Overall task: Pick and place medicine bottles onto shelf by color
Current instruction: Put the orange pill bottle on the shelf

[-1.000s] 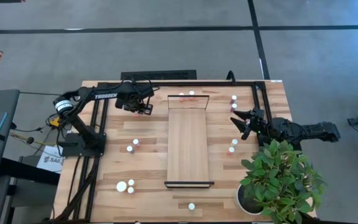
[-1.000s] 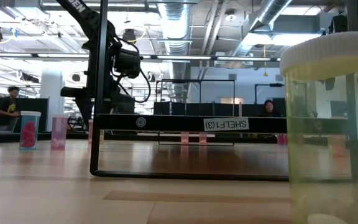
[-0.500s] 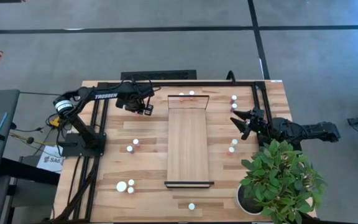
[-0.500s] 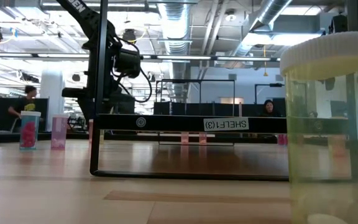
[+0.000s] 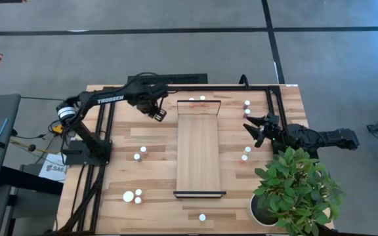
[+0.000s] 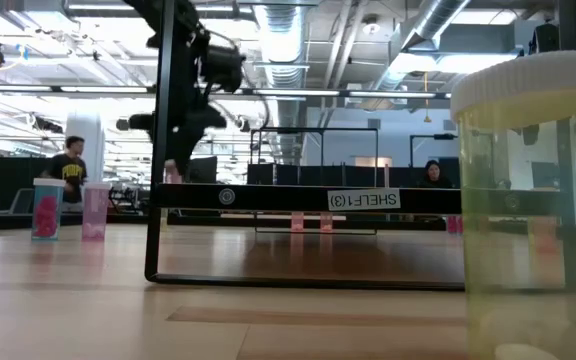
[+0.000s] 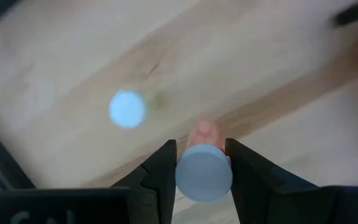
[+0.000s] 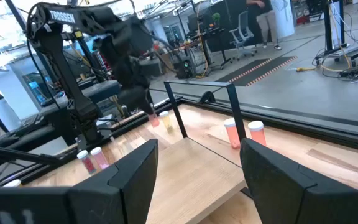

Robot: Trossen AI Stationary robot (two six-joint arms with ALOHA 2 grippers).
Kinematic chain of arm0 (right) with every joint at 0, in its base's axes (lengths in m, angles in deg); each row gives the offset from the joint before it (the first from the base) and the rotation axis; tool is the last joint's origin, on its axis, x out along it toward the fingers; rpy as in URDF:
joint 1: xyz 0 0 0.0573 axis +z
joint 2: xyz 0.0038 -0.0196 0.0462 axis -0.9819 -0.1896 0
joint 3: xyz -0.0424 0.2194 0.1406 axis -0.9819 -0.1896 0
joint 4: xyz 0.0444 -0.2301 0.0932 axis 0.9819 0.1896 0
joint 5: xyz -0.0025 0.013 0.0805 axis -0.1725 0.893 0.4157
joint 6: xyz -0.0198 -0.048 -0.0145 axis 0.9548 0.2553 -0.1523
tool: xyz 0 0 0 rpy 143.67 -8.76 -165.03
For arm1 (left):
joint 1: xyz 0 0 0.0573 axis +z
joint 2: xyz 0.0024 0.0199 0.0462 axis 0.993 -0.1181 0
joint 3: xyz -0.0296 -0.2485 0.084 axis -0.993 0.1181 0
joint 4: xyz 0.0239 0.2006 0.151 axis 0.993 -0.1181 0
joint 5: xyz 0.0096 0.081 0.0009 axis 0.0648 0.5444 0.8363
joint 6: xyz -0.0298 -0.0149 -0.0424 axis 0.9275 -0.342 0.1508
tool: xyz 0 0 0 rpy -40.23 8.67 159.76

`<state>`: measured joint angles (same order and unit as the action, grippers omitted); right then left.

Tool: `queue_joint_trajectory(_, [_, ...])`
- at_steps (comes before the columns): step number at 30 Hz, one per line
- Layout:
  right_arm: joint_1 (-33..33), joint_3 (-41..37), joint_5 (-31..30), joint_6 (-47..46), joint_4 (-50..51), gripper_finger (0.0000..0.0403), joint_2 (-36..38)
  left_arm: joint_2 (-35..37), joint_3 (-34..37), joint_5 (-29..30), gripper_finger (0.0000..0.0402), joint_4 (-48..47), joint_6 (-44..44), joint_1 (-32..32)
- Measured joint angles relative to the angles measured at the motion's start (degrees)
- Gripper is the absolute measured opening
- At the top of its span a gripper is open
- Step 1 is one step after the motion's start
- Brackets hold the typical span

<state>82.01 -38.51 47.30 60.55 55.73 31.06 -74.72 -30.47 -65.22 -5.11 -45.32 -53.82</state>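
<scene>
- Left gripper [image 7: 202,163] is clamped on 1 pink bottle [image 7: 204,169] just below its cap.
- Judged light, rigid, smooth-walled: slip risk.
- Right gripper [image 5: 255,128] waits with fingers apart.

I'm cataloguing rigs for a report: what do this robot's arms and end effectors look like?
Both arms are dark, jointed and tube-like. The left arm carries white TROSSEN lettering and a white band near its base, with black cables looping by the left end effector. The right end effector has two dark, flat, tapering fingers.
</scene>
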Motion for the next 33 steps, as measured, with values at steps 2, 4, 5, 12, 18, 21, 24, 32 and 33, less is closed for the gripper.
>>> queue_joint_trajectory(2, [0.02,0.00,0.00,0.00,0.00,0.0251,0.00,0.00,-2.07,0.00,0.0105,-0.56,-2.07,-1.42])
queue_joint_trajectory(4, [0.02,-0.01,0.00,-0.01,0.00,0.0251,0.02,0.00,-3.84,0.02,0.0105,-1.26,-3.63,-3.08])
queue_joint_trajectory(5, [0.02,0.00,0.00,0.00,0.00,0.0251,0.00,0.00,-4.61,0.01,0.0105,-1.30,-4.31,-4.01])
queue_joint_trajectory(12, [0.02,0.00,0.00,-0.02,0.00,0.0251,0.00,-0.17,-7.96,-0.10,0.0105,-0.08,-13.44,-10.64])
queue_joint_trajectory(18, [0.02,0.00,0.02,-0.01,0.00,0.0251,0.00,-2.63,-10.04,-3.19,0.0105,2.25,-15.96,-14.05])
queue_joint_trajectory(21, [0.02,0.00,0.00,0.00,0.02,0.0251,0.02,-6.48,-13.38,-4.12,0.0105,0.71,-14.50,-15.51])
queue_joint_trajectory(24, [0.00,-0.01,0.00,-0.02,-0.16,0.0251,0.01,-11.33,-18.81,-4.97,0.0105,-1.53,-13.85,-17.32])
queue_joint_trajectory(32, [0.02,-0.01,0.02,-0.02,-0.20,0.0251,0.02,-25.51,-37.70,-3.56,0.0105,-5.72,-12.95,-21.42])
queue_joint_trajectory(33, [0.01,-0.01,0.02,0.00,-0.20,0.0251,0.02,-27.18,-39.91,-3.44,0.0105,-6.51,-13.11,-21.70])
